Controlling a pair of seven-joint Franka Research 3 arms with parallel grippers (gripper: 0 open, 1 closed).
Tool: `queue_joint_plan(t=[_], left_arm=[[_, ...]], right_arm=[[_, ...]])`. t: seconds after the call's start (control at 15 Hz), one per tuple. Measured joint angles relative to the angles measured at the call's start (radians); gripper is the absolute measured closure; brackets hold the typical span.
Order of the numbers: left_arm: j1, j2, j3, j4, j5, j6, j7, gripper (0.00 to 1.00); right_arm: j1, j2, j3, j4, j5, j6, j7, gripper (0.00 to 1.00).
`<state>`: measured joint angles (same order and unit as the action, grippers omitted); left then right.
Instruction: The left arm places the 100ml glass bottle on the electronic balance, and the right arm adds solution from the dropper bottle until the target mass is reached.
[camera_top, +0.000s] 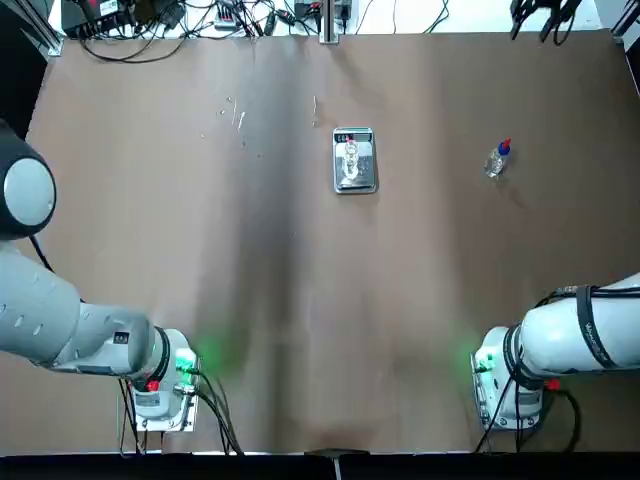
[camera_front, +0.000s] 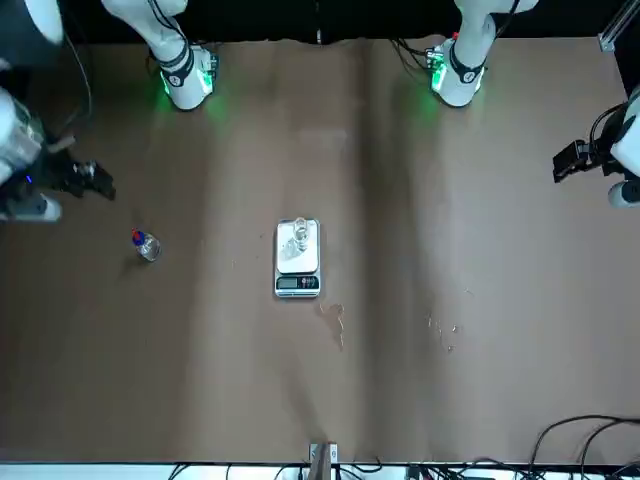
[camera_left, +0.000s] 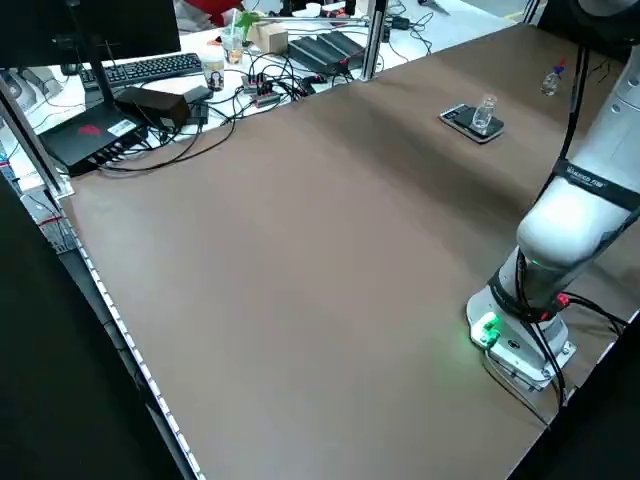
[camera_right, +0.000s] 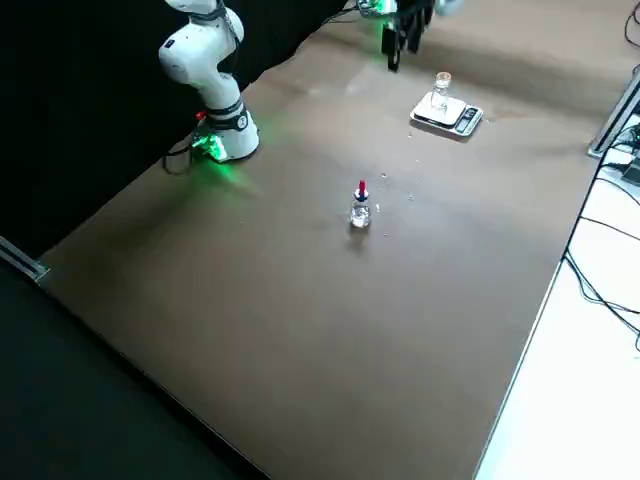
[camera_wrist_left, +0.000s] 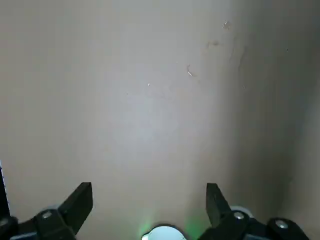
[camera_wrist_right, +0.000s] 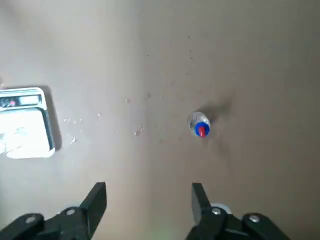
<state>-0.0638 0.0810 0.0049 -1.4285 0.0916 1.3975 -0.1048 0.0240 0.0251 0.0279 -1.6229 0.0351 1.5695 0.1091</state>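
Over the bench (camera_top: 250, 300), both spread grippers, left (camera_wrist_left: 150, 210) and right (camera_wrist_right: 149, 210), hang empty. A careless right-arm grip could topple the slim dropper bottle (camera_wrist_right: 200, 125).

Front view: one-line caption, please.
Glass bottle standing on the balance, dropper bottle upright on the brown table, robot arms at both sides.

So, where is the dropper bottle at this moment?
In the top view, the dropper bottle stands on the table's right side, to the right of the electronic balance, with nothing holding it.
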Motion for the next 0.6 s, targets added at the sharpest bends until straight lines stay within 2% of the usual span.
queue_joint_plan(t=[0.13, 0.27, 0.4, 0.47, 0.6], left_arm=[[0.0, -0.019, 0.0, -0.014, 0.006, 0.001, 0.0, 0.0], [0.001, -0.046, 0.0, -0.036, 0.017, 0.006, 0.0, 0.0], [0.002, -0.108, 0.001, -0.108, 0.019, 0.047, -0.002, 0.0], [0.002, -0.135, 0.002, -0.143, 0.019, 0.068, -0.007, 0.0], [0.003, -0.18, 0.004, -0.201, 0.019, 0.096, -0.041, 0.0]], right_arm=[[0.005, -0.028, 0.001, 0.045, 0.001, -0.06, -0.004, 0.23], [0.005, -0.05, -0.001, 0.058, 0.001, -0.078, -0.024, 0.22], [0.005, -0.057, -0.008, 0.058, 0.001, -0.097, -0.042, 0.03], [0.005, -0.057, -0.009, 0.058, 0.001, -0.097, -0.044, 0.0], [0.005, -0.056, -0.009, 0.057, 0.001, -0.098, -0.046, 0.0]])
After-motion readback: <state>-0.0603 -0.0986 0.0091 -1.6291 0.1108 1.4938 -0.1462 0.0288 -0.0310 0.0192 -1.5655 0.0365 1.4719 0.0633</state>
